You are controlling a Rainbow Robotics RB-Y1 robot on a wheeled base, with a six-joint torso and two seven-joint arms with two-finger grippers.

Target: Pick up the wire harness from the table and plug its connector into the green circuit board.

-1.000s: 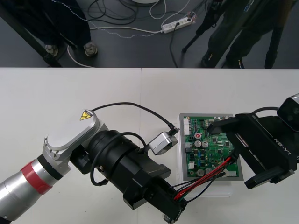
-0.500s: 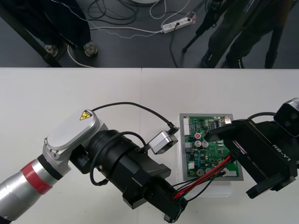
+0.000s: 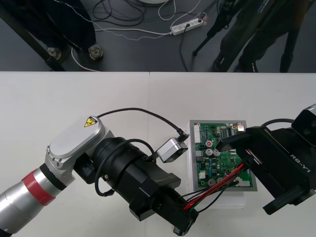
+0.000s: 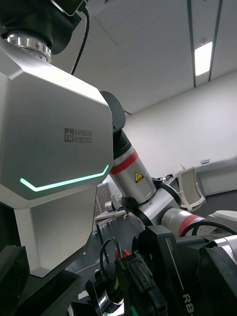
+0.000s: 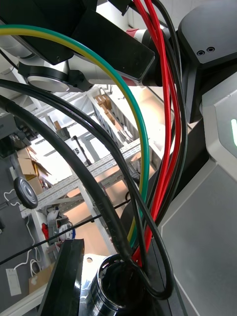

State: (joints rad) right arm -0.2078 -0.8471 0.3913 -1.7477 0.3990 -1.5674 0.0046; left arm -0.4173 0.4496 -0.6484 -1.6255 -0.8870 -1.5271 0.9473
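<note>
Lower centre of the front view, the left gripper (image 3: 181, 221) pinches the round metal socket (image 5: 116, 291) of the thin red, black and green wire harness (image 3: 217, 186). Its wires run up-right onto the lower right corner of the green circuit board (image 3: 217, 148), between the spread black fingers of the right gripper (image 3: 244, 177).

I read this as a robotics lab or test bay, plain light table (image 3: 74, 98), dark floor (image 3: 148, 49) at 12 o'clock, white power strip (image 3: 186, 25) toward 1 o'clock, loose cables (image 3: 129, 30) looped around it
</note>
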